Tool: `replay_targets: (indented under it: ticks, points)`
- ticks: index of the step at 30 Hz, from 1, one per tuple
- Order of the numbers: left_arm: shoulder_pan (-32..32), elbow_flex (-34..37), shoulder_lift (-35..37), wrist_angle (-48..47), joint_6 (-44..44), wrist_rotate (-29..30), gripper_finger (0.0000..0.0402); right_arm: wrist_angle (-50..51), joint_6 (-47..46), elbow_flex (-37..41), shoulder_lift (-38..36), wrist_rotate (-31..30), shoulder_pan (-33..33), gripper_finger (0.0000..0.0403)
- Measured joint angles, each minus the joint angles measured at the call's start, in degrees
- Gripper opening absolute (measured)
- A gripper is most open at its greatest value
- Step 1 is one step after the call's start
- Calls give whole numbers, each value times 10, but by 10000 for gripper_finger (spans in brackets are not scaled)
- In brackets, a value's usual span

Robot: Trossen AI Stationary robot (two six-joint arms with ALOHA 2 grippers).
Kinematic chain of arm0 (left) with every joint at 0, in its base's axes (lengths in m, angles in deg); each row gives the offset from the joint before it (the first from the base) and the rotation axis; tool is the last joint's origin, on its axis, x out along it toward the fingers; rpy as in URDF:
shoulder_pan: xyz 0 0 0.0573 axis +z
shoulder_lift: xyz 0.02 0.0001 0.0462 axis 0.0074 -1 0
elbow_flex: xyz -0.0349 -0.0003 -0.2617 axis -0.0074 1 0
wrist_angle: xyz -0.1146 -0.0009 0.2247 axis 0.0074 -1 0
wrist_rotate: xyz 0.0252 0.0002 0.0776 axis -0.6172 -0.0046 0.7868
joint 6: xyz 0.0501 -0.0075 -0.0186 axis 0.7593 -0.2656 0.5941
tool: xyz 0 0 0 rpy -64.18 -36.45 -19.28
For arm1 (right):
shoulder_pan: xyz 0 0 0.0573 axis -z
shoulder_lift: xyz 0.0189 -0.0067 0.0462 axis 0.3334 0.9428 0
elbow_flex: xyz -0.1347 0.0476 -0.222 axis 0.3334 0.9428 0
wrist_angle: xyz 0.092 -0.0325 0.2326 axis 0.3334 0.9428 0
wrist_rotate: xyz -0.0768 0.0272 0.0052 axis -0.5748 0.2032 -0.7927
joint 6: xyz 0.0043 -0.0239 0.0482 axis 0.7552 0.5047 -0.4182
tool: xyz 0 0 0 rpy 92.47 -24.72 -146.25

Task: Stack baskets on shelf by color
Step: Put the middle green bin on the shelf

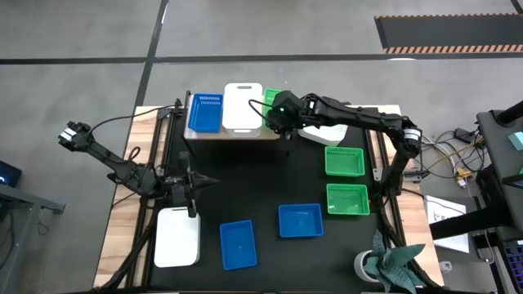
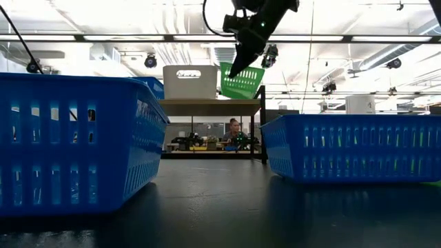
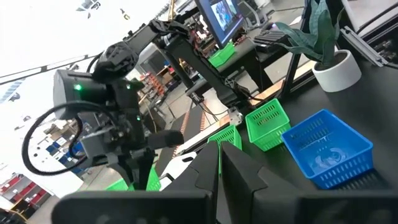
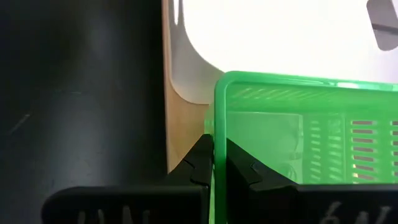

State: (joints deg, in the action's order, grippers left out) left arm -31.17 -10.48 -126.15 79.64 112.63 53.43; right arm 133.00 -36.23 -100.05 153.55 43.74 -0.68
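— Half of the green basket is hidden under the right arm in the high view, upper centre; only a sliver shows.
— Where does it sit against the right gripper?
— The basket wall runs between the two fingers, pinched tight on its rim. In the low view it hangs tilted at the right end of the shelf, beside the white basket.
— And the arm?
— Stretched from the right edge across to the shelf, wrist bent down.
— The left gripper?
— Fingers pressed together, nothing between them, lower left of centre in the high view, next to another white basket. The shelf's blue basket is barely visible from table level.
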Motion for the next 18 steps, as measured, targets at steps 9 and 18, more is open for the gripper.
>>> replay_targets:
  ticks: [9,18]
  points:
    - [0,0,0,0,2,0,1,-13,12,0,27,0,7,9]
    - [0,0,0,0,2,0,1,-13,20,0,32,0,8,9]
